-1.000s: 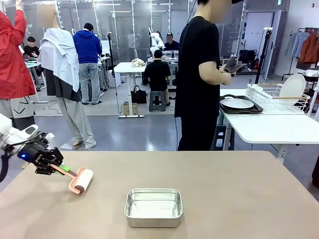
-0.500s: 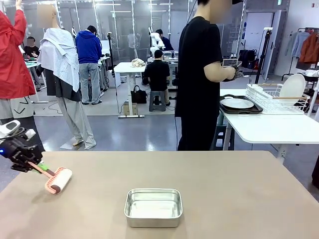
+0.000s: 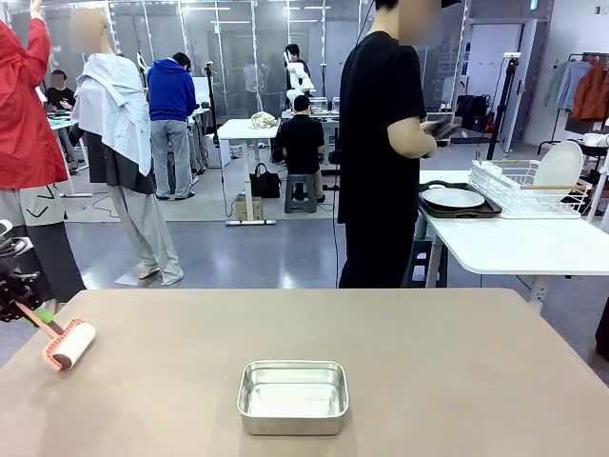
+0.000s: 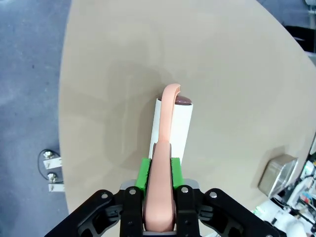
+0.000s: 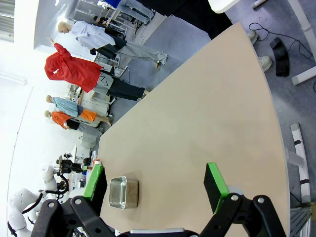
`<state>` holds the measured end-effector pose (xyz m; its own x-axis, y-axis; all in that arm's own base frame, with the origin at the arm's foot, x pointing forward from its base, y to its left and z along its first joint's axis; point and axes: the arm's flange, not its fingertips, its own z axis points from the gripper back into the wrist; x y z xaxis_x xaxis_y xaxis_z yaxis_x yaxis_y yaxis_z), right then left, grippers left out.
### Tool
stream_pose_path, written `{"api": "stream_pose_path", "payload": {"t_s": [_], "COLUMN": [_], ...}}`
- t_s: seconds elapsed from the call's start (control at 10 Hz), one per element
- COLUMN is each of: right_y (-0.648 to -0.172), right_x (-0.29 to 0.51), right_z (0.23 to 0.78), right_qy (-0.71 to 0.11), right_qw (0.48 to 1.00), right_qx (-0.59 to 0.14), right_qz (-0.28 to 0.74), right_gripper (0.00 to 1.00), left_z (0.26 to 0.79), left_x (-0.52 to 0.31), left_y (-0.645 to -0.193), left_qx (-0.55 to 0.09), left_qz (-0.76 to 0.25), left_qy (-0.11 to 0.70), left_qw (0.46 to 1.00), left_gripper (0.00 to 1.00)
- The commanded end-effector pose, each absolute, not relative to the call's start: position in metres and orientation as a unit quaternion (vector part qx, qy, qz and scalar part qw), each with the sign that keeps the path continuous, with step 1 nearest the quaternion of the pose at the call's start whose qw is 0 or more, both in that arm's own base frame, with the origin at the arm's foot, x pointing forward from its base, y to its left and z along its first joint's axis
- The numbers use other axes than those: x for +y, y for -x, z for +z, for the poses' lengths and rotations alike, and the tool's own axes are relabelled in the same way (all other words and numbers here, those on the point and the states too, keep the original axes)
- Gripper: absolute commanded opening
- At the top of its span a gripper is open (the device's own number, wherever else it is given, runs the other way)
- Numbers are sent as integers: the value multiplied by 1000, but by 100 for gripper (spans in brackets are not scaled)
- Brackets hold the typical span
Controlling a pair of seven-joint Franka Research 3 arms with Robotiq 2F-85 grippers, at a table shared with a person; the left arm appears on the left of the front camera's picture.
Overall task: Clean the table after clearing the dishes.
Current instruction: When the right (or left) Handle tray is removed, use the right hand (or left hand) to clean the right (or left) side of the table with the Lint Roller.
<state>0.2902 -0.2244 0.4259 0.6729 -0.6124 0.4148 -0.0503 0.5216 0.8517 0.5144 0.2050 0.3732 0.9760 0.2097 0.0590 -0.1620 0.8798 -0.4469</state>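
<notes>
The tan table (image 3: 428,362) spans the front view. My left gripper (image 3: 24,307) sits at the table's left edge, shut on the pink handle of a lint roller (image 3: 71,345) whose white roll rests on the tabletop. In the left wrist view my gripper (image 4: 159,173) clamps the handle between its green pads (image 4: 143,173), and the roller (image 4: 173,126) points away over the table (image 4: 232,89). My right gripper (image 5: 154,185) hangs open over the table (image 5: 197,123) with nothing between its fingers. One of the dishes, a white plate on a dark tray (image 3: 453,198), lies on the white side table.
A small rectangular steel pan (image 3: 292,395) stands near the table's front middle; it also shows as the pan (image 5: 123,192) and the pan (image 4: 278,170). A person in black (image 3: 381,152) stands at the far side. A wire rack (image 3: 528,186) holds an upright plate.
My left gripper has dragged the lint roller leftward across the table, from left of the pan to the left edge. The person's hands have shifted slightly.
</notes>
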Motion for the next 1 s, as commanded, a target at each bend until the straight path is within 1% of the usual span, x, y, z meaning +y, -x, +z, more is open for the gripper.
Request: {"api": "stream_pose_path", "payload": {"t_s": [0.0,0.3,0.5,0.7,0.9], "right_y": [-290,-290,-290,-290,-290], "right_x": [-223,-223,-223,-223,-223], "right_z": [426,426,426,426,426], "right_qy": [-459,-459,-459,-459,-459], "right_qw": [790,790,790,790,790], "right_qx": [-367,-367,-367,-367,-367], "right_qz": [-176,-176,-176,-176,-176], "right_gripper": [100,100,100,100,100], "left_z": [336,391,423,467,512], "left_x": [213,203,193,176,169], "left_y": [-489,-460,-447,-433,-416], "left_qx": [-42,-76,-96,-143,-198], "left_qz": [126,140,147,138,136], "left_qy": [120,54,32,18,25], "left_qw": [984,986,984,980,970], "left_gripper": [21,21,21,21,21]}}
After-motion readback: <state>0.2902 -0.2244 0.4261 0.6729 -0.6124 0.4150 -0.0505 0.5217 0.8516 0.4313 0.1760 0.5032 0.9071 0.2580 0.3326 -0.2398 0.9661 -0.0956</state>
